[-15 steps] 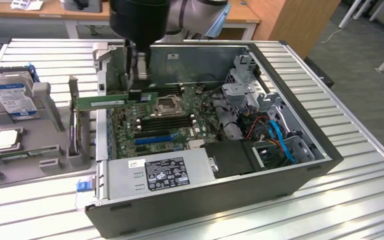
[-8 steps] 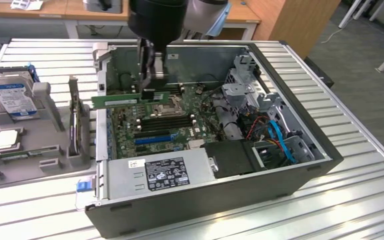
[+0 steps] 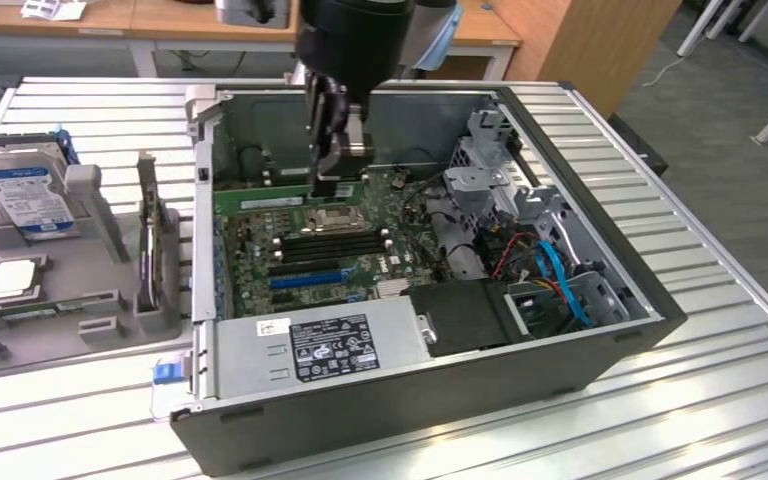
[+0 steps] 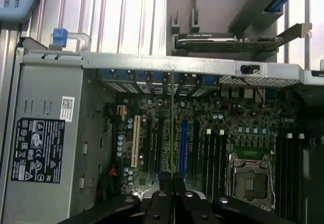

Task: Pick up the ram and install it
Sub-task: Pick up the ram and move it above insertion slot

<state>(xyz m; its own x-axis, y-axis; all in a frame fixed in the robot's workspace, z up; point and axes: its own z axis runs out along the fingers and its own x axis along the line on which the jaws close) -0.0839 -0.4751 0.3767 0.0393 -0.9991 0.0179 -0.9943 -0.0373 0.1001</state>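
I saw the tool [image 4: 172,182] clamped shut on the ram [image 4: 172,125], held edge-on over the motherboard [image 4: 215,113].

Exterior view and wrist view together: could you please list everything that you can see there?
table: one, silver, under everything
computer case: one, black, open, middle of the table
circuit board: one, green, inside the case
power supply: one, grey, inside the case
cables: several, blue, inside the case
hard drive: one, silver, on the exterior view's left
ram: one, green, held above the circuit board
claw: one, black, shut on the ram
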